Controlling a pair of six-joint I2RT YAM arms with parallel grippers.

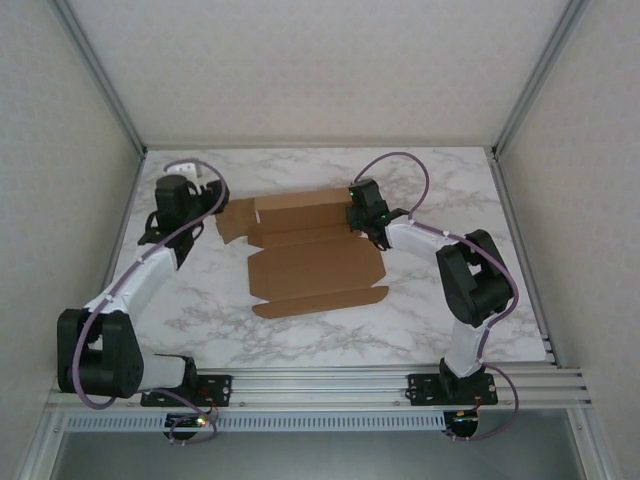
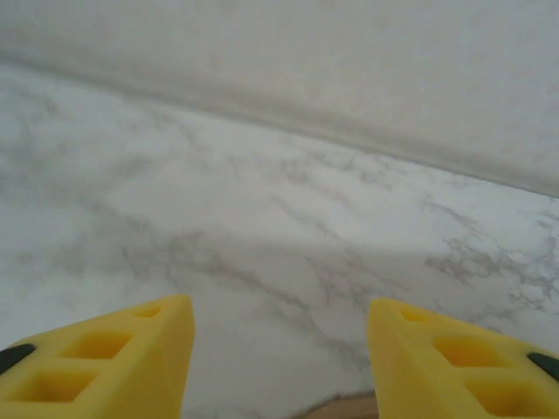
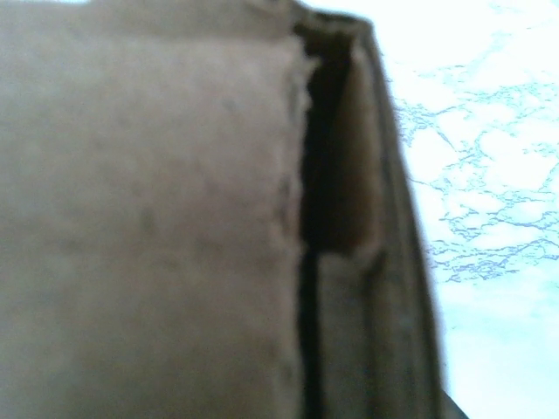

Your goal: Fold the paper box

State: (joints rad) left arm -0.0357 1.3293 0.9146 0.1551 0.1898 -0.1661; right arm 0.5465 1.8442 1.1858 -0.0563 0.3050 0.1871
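The paper box (image 1: 310, 255) lies mostly flat in the middle of the marble table, a brown die-cut sheet with its far panel (image 1: 300, 205) raised a little. My left gripper (image 1: 188, 192) hovers just left of the box's left flap (image 1: 235, 218). In the left wrist view that gripper (image 2: 278, 305) is open, its yellow fingers (image 2: 131, 349) wide apart over bare marble, with a sliver of cardboard (image 2: 341, 408) at the bottom. My right gripper (image 1: 360, 215) sits against the far panel's right end. Folded cardboard (image 3: 157, 227) hides its fingers up close.
The enclosure's back wall (image 1: 320, 70) and side frames (image 1: 515, 110) bound the table. Bare marble (image 1: 300, 330) lies in front of the box. A purple cable (image 1: 400, 160) loops above the right arm.
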